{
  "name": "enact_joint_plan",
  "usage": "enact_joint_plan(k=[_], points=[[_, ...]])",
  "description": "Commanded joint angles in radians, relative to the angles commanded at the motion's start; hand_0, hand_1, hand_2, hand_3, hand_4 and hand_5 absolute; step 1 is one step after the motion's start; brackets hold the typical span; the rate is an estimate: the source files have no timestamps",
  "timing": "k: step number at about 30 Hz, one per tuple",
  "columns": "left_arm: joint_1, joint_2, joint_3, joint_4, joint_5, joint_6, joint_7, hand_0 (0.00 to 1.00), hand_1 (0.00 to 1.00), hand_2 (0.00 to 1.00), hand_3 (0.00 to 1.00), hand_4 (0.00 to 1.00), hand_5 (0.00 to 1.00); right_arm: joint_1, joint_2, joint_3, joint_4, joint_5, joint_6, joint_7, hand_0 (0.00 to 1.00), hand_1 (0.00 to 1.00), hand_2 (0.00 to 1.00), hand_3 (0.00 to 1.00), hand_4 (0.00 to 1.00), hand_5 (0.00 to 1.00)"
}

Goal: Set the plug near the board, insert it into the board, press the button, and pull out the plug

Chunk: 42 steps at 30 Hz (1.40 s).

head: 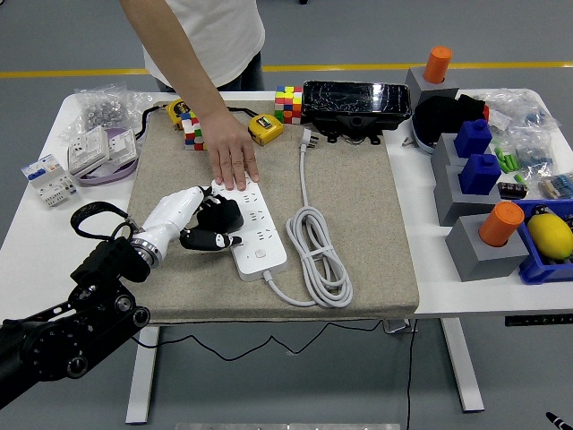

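The white power strip (256, 229) lies lengthwise on the beige mat (358, 224), its button (260, 253) near its front end. A person's hand (233, 159) presses flat on the strip's far end. My left hand (211, 227), white-backed with black fingers, sits at the strip's left edge. Its fingers are curled around a small black plug (218, 239), which is mostly hidden inside them. The plug is clear of the sockets. The strip's own white cable (315, 251) coils to the right and ends in a white plug (307, 139) at the back.
Colour cubes (288, 103), a yellow tape measure (265, 129) and a black box (356, 103) line the mat's far edge. Grey and blue blocks with orange cylinders (500, 224) stand at the right. Sockets and bagged parts (98, 148) lie at the left.
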Motion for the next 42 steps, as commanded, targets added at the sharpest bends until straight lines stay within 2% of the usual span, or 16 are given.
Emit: enact_joint_plan(k=[5, 6, 8, 13, 19, 24, 29, 35, 36, 41, 42], points=[[-0.008, -0.004, 0.007, 0.014, -0.003, 0.03, -0.017, 0.374, 0.445, 0.492, 0.53, 0.741, 0.002, 0.0, 0.0, -0.001, 0.0, 0.0, 0.0, 0.0, 0.571, 0.663, 0.677, 0.602, 0.973, 0.491], [-0.008, -0.004, 0.008, 0.015, -0.006, 0.034, -0.021, 0.339, 0.418, 0.475, 0.525, 0.723, 0.002, 0.0, 0.0, -0.001, 0.001, 0.0, 0.0, 0.0, 0.57, 0.663, 0.677, 0.601, 0.973, 0.491], [-0.009, -0.005, 0.011, 0.017, -0.013, 0.046, -0.032, 0.339, 0.418, 0.475, 0.525, 0.723, 0.002, 0.0, 0.0, -0.002, 0.0, 0.0, 0.0, 0.0, 0.57, 0.663, 0.677, 0.601, 0.973, 0.491], [-0.008, -0.006, 0.013, 0.016, -0.027, 0.06, -0.044, 0.32, 0.402, 0.456, 0.516, 0.713, 0.002, -0.001, 0.0, -0.003, 0.0, 0.001, 0.0, 0.0, 0.57, 0.663, 0.677, 0.602, 0.973, 0.491], [-0.007, -0.005, 0.013, 0.016, -0.057, 0.109, -0.098, 0.306, 0.393, 0.443, 0.505, 0.718, 0.002, -0.001, 0.0, -0.004, 0.001, 0.001, 0.0, 0.0, 0.57, 0.663, 0.677, 0.602, 0.973, 0.491], [-0.001, -0.003, -0.003, 0.012, -0.077, 0.12, -0.126, 0.302, 0.394, 0.44, 0.501, 0.719, 0.002, 0.0, 0.0, -0.003, 0.0, 0.0, 0.0, 0.0, 0.569, 0.663, 0.677, 0.603, 0.974, 0.491], [0.015, 0.006, -0.037, 0.008, -0.068, 0.118, -0.122, 0.302, 0.394, 0.44, 0.501, 0.719, 0.002, 0.0, -0.001, -0.002, 0.0, 0.0, 0.0, 0.0, 0.569, 0.663, 0.677, 0.603, 0.974, 0.491], [0.044, 0.026, -0.065, 0.048, -0.051, 0.103, -0.099, 0.308, 0.403, 0.439, 0.504, 0.718, 0.002, -0.001, 0.0, -0.003, 0.001, -0.001, 0.0, 0.0, 0.569, 0.663, 0.677, 0.603, 0.974, 0.491], [0.049, 0.029, -0.07, 0.052, -0.049, 0.1, -0.096, 0.326, 0.43, 0.464, 0.524, 0.726, 0.002, -0.001, 0.0, -0.003, 0.001, -0.001, 0.0, 0.0, 0.569, 0.664, 0.677, 0.603, 0.974, 0.49], [0.068, 0.039, -0.078, 0.063, -0.027, 0.088, -0.072, 0.326, 0.43, 0.464, 0.524, 0.726, 0.002, -0.002, 0.0, -0.004, 0.0, -0.001, 0.0, -0.001, 0.569, 0.664, 0.677, 0.603, 0.974, 0.49], [0.07, 0.039, -0.078, 0.065, -0.025, 0.087, -0.068, 0.397, 0.5, 0.54, 0.562, 0.763, 0.002, -0.002, 0.0, -0.004, 0.0, -0.001, 0.0, -0.001, 0.568, 0.664, 0.677, 0.603, 0.974, 0.491]])
